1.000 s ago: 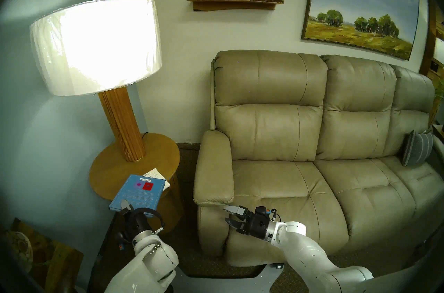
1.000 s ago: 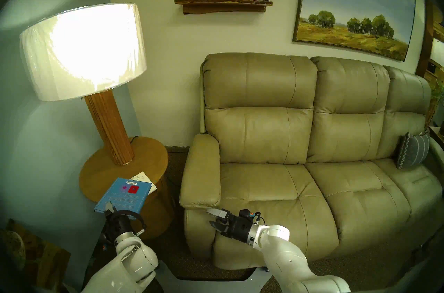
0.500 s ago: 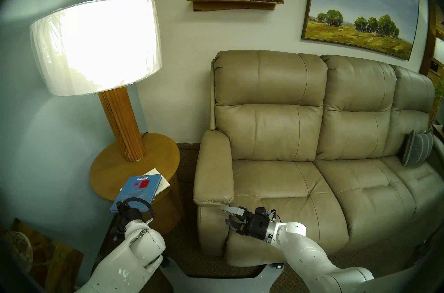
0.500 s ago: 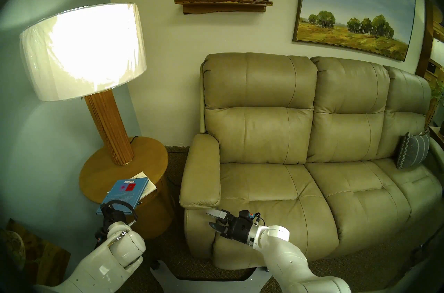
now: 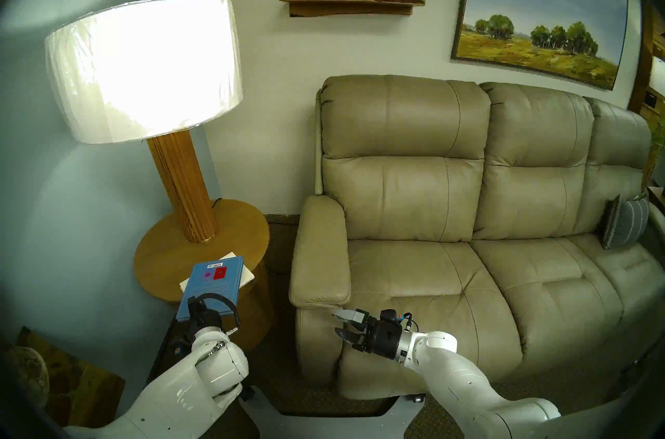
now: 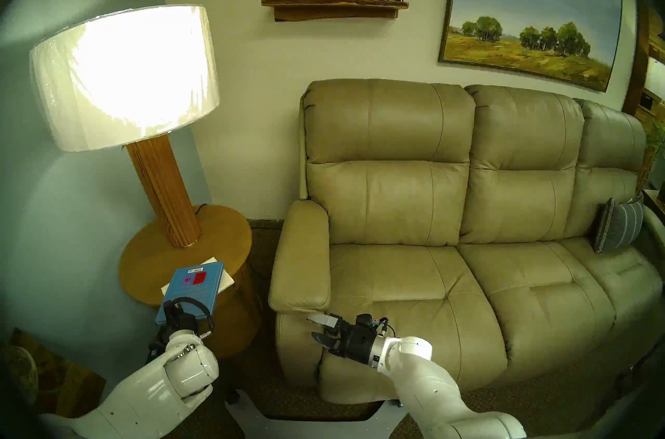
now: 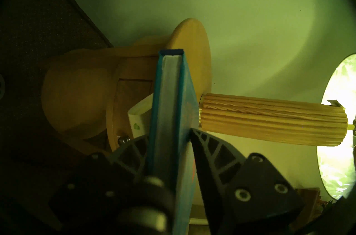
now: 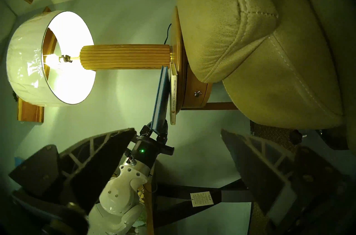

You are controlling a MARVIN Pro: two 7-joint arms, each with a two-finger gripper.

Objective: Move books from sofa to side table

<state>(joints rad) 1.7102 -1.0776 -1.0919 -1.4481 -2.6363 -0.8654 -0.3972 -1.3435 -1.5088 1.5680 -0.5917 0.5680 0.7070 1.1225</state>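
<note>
The left hand (image 5: 194, 306) seems to grip the blue book (image 5: 212, 285) over the side table (image 5: 234, 233).

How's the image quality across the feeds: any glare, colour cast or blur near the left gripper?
Head views: the lit lampshade blows out white; edges bend, dark rim. Left wrist view: green cast, the left gripper base smeared out of focus, the blue book sharper. Right wrist view: green cast, bulb glare inside the shade.
</note>
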